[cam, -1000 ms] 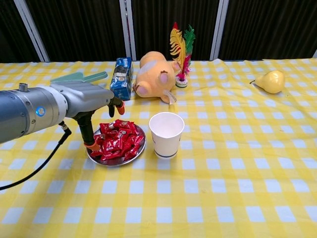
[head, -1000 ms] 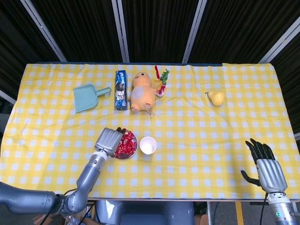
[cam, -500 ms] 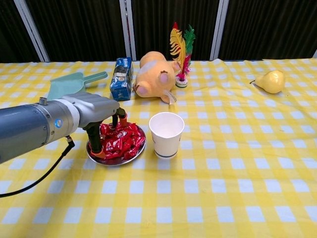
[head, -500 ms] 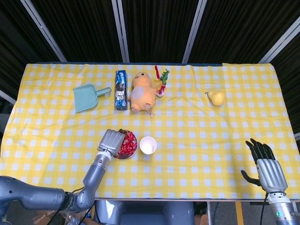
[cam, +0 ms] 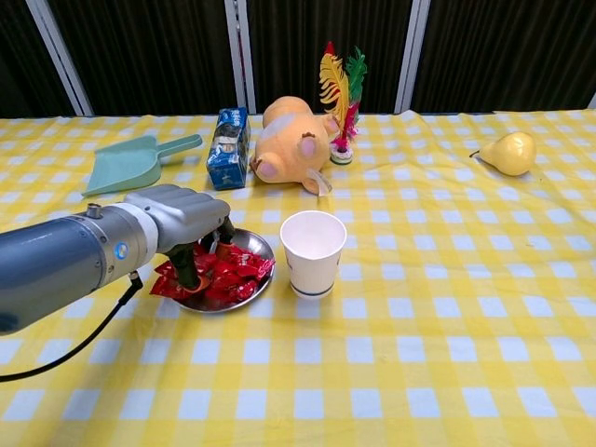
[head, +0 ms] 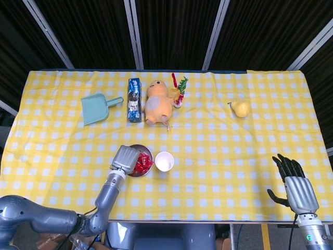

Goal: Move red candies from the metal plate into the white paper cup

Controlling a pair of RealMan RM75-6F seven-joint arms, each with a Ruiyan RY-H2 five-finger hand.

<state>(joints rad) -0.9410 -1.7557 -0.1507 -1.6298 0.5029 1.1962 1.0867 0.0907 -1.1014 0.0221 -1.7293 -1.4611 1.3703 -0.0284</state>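
left hand (cam: 191,219) fingertips buried among red candies (cam: 228,270), grip unclear, metal plate (cam: 253,244) half covered, right hand (head: 297,188) unseen in chest view

Two grey metal arms with silver-backed, dark-fingered hands

The left hand (cam: 186,217) has a ribbed silver back, dark fingers with orange-red tips, a round blue marking on its smooth grey forearm and a black cable trailing beneath. The right hand (head: 296,186) has a ribbed silver back and black fingers.
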